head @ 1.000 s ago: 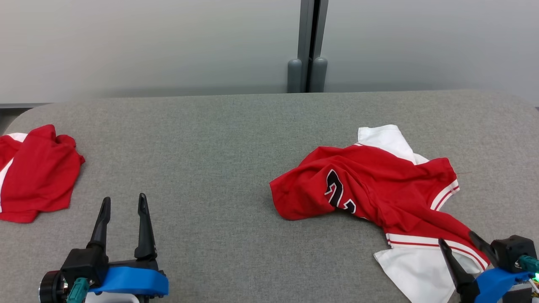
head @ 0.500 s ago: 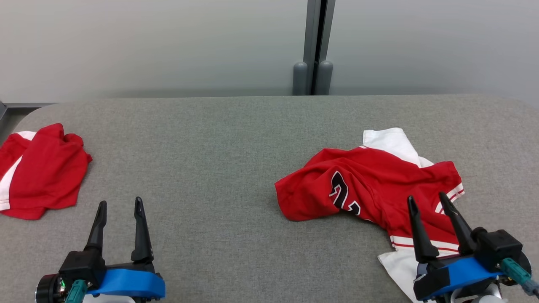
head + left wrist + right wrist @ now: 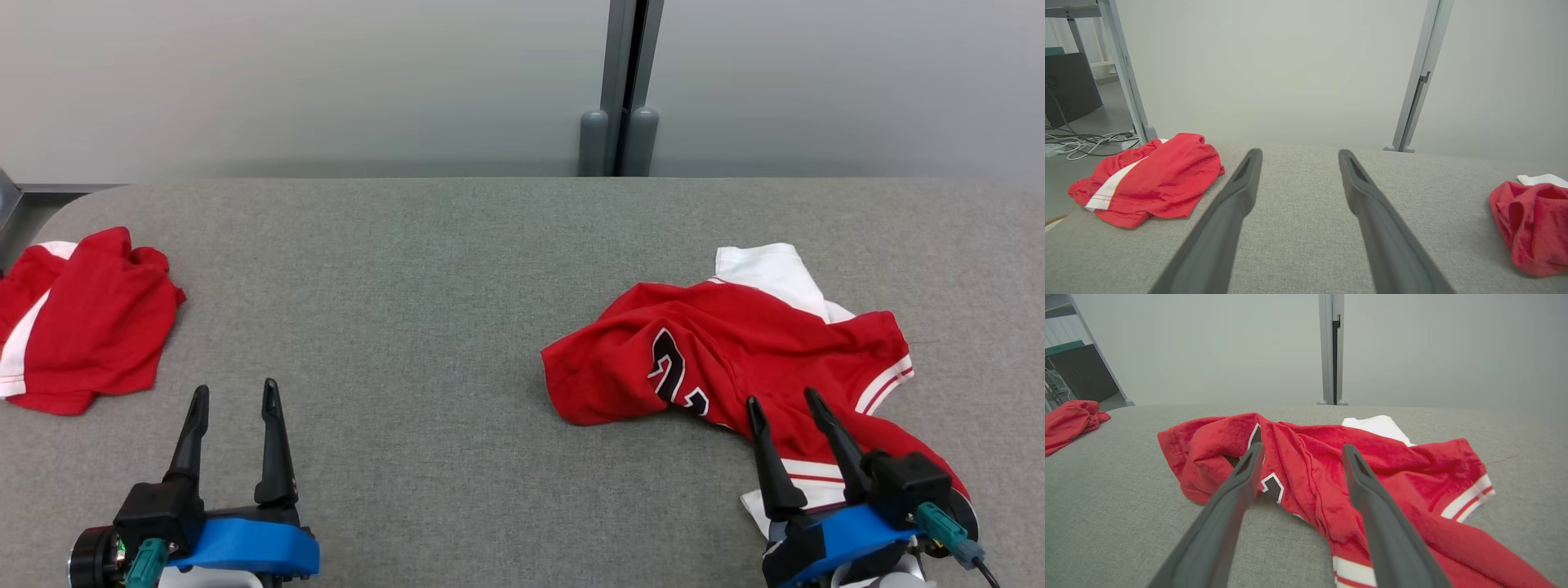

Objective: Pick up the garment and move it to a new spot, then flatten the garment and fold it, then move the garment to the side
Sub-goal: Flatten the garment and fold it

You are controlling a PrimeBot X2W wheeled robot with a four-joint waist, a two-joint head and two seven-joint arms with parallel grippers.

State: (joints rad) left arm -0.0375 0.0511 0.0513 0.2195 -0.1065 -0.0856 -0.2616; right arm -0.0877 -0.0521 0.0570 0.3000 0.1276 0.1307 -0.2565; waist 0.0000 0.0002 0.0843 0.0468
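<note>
Head view: the crumpled red garment [image 3: 735, 351] lies at right on the table [image 3: 408, 286]. The right gripper [image 3: 780, 397] is at its near edge, the left gripper [image 3: 234, 386] well apart, both released.

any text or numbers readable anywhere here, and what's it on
"2": a black numeral edged in white, on the red jersey. It is creased and partly folded under, so the reading is unsure, and any further digit is hidden.
The other garment, at the left, shows no text.
</note>
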